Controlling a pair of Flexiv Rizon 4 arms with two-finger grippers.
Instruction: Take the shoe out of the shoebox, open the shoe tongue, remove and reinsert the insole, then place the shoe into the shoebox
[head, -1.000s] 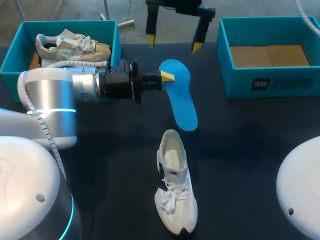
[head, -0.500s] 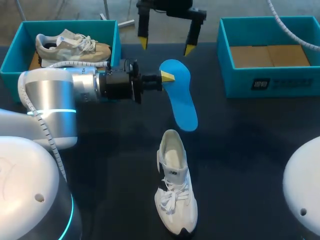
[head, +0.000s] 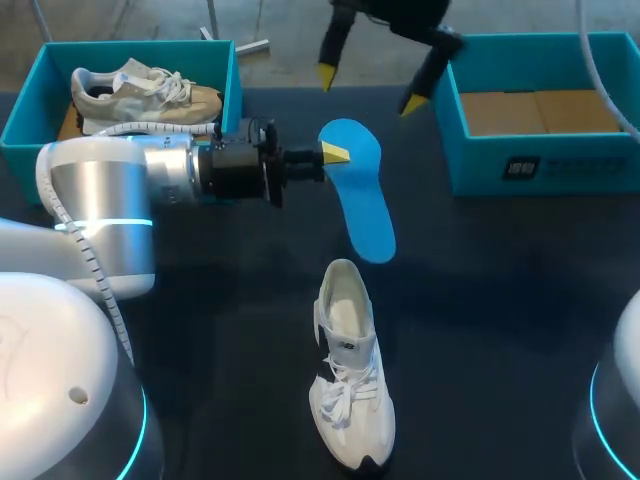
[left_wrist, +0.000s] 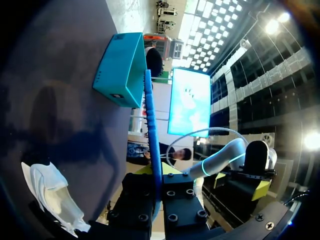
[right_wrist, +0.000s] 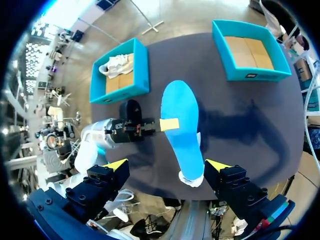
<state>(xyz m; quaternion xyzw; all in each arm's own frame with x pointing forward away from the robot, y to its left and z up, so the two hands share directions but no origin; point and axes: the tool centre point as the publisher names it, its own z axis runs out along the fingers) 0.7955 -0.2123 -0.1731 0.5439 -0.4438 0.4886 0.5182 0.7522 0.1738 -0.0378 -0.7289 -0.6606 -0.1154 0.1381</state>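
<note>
Upper left of the head view: a teal shoebox (head: 22, 128) stands at the table's far edge with a beige shoe (head: 145, 92) lying inside it.

Left to centre: the left arm (head: 110, 185) enters from the left edge and extends level toward the middle. The left gripper (head: 335, 153) is pinched on the edge of the blue insole (head: 365, 205) near its upper end. The left wrist view confirms this: the insole (left_wrist: 151, 125) stands edge-on between the fingers of the gripper (left_wrist: 156, 176), with both fingers pressed against it. Beside the gripper, part of the white shoe (left_wrist: 50, 192) is visible on the table.

Centre: the insole's broad face is turned up toward the head camera and its length runs toward the lower centre. Just below its lower tip the white shoe (head: 350, 375) stands upright on the dark table (head: 500, 300), with its opening toward the insole, its toe toward the bottom edge and its laces loose.

Upper centre to right: the right gripper (head: 368, 89) hangs above the table's far side with its fingers spread wide and nothing between them. In the right wrist view, the gripper (right_wrist: 167, 165) looks down on the insole (right_wrist: 181, 125) well below it.

Upper right: a second teal shoebox (head: 540, 165) stands with its cardboard floor showing.
</note>
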